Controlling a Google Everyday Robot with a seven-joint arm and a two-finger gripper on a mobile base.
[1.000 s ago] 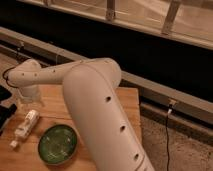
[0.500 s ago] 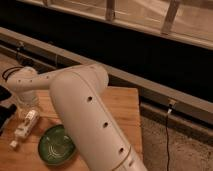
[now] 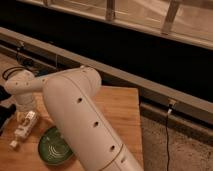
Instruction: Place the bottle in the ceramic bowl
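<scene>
The white bottle (image 3: pixel 23 128) lies on the wooden table (image 3: pixel 120 107) at the left, with its narrow cap end pointing to the front left. The dark green ceramic bowl (image 3: pixel 54 148) with white swirl lines sits just to its right, partly hidden by my white arm (image 3: pixel 80 115). My gripper (image 3: pixel 26 111) hangs at the end of the arm directly over the bottle's far end, very close to it or touching it. I cannot tell whether it holds the bottle.
A dark object (image 3: pixel 6 97) sits at the table's far left edge with black cables (image 3: pixel 15 70) behind it. A long dark ledge and a rail run behind the table. A thin cable (image 3: pixel 167 135) hangs over the grey floor at the right.
My arm has swung further over the table and its end has come down closer onto the bottle. The bottle and the bowl have stayed in place.
</scene>
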